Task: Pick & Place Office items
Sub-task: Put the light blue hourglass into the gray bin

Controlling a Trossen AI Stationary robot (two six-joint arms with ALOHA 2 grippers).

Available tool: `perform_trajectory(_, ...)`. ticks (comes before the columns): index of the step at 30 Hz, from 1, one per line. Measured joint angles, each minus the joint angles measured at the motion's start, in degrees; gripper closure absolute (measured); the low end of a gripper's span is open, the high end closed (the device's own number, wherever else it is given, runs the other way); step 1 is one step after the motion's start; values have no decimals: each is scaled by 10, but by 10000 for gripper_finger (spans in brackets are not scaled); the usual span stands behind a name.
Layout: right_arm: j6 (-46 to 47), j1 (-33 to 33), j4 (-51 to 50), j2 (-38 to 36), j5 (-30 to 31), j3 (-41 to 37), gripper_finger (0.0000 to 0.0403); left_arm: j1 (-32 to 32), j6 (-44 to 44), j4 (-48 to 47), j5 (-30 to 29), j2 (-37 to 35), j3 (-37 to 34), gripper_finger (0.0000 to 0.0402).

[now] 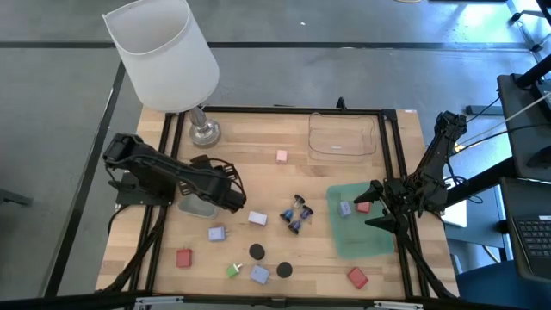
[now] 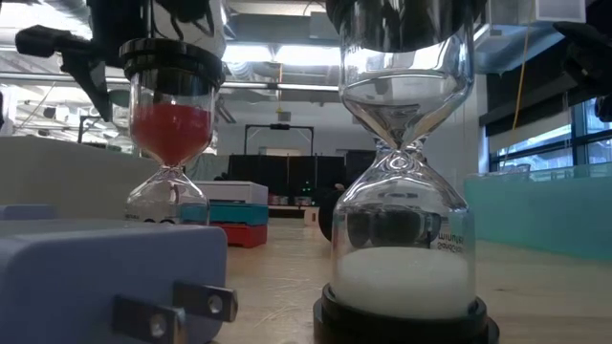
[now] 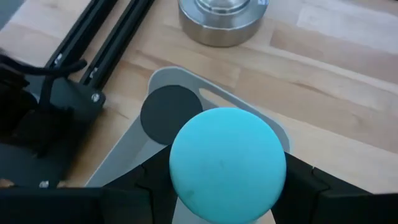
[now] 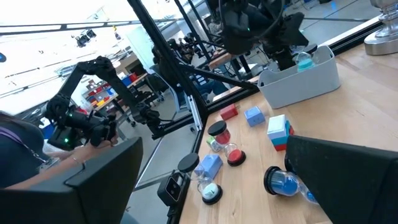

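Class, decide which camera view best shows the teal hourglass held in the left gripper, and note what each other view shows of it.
The left wrist view: the teal hourglass fills the frame between the left gripper's fingers, above a grey tray. The right wrist view shows it small; the high and low views don't show it.

I work in a robotics lab. My wooden table (image 1: 258, 185) sits inside a black metal frame (image 1: 392, 164) on a grey floor. Beyond it I see another dark robot arm (image 4: 78, 106) on a bench, shelves of coloured bins (image 4: 102, 93), ceiling strip lights (image 2: 277, 57) and a keyboard (image 1: 529, 237) nearby.
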Motion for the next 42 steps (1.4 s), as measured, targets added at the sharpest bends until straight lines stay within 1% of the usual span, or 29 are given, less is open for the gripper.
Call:
perform_trajectory(3,0,0,0,0,0,0,3,-1,-7,1,0,22,0,210)
perform_trajectory(14,0,0,0,0,0,0,3,-6,-81,3,0,88,0,208)
perform_trajectory(21,0,0,0,0,0,0,3,-6,-110,2,-10,111,0,208)
perform_trajectory(26,0,0,0,0,0,0,3,-6,-149,4,-15,132,0,208)
perform_trajectory(35,0,0,0,0,0,0,3,0,-160,5,-15,138,0,208)
perform_trajectory(42,0,0,0,0,0,0,3,0,-165,24,-8,138,0,208)
